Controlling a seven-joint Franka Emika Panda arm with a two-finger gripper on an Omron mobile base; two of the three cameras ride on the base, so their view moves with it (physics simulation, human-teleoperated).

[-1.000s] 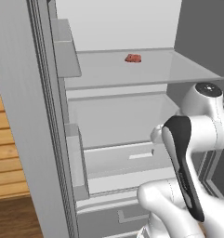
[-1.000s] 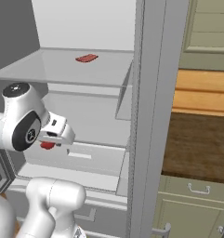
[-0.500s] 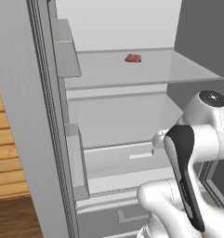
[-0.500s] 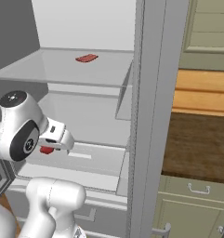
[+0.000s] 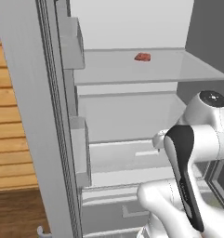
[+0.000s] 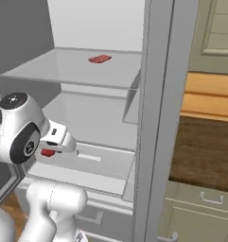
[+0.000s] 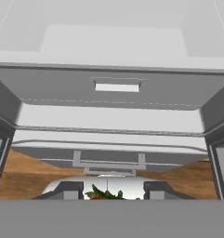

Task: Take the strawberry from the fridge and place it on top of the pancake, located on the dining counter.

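The arm is held gripper-down in front of the open fridge (image 5: 132, 116), its gripper (image 7: 111, 189) jaws clamping the strawberry (image 6: 48, 152) just outside the lower shelf, a pinkish-red lump (image 5: 142, 57) lying on the upper shelf.

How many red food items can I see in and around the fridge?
2. A flat pinkish-red lump lies on the upper clear shelf. A strawberry is held in the end effector in front of the lower shelf. Others may be hidden in the drawers.
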